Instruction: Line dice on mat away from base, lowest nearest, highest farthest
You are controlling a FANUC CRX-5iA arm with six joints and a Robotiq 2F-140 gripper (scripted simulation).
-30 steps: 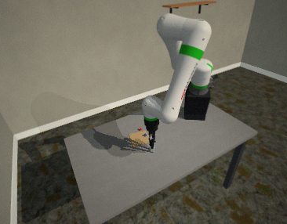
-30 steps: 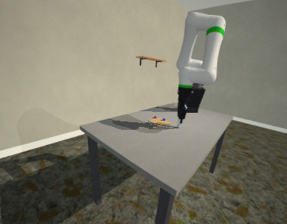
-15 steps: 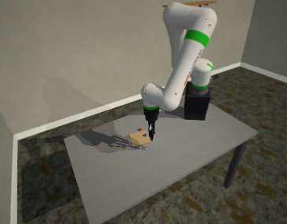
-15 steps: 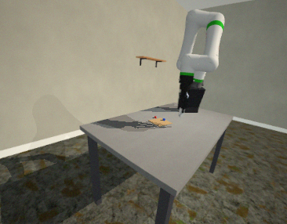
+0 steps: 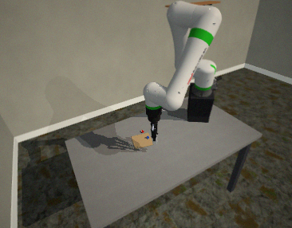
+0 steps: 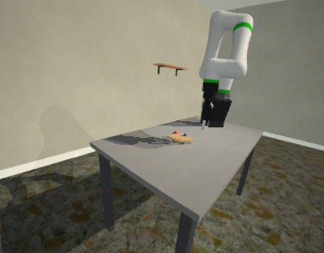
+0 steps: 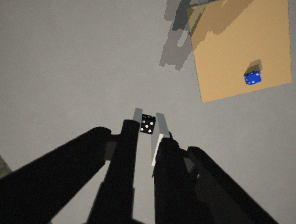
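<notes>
While clamped between the two fingertips of the gripper (image 7: 148, 125), black die (image 7: 147, 123) presents one pipped face to the wrist view; pips too coarse to count with confidence, remaining faces hidden by the finger pads on either side. Held above bare grey table (image 5: 186, 167), off the mat, near the mat's edge; height above the surface cannot be judged. Not resolvable in the top and exterior views, masked there by the dark fingers. Seen edge-square in the wrist view, with the visible face slightly skewed relative to the frame. Blue die (image 7: 253, 78) resting flat on tan mat (image 7: 235, 55), near the mat's bottom edge in the wrist view, well apart from the held die; white pips visible on two faces, number unreadable. Mat cut off by the top edge of the wrist view; in the top view appears as a small rectangle lying flat, edges skewed to the table edges. Red die (image 5: 142, 131) lying on the table just beside the mat's far edge, reduced to a few pixels, face value illegible. Gripper closed tight on the black die, pointing straight down beside the mat on the side toward the black pedestal (image 5: 199, 108). Wooden shelf (image 6: 171, 67) mounted on the wall behind.
</notes>
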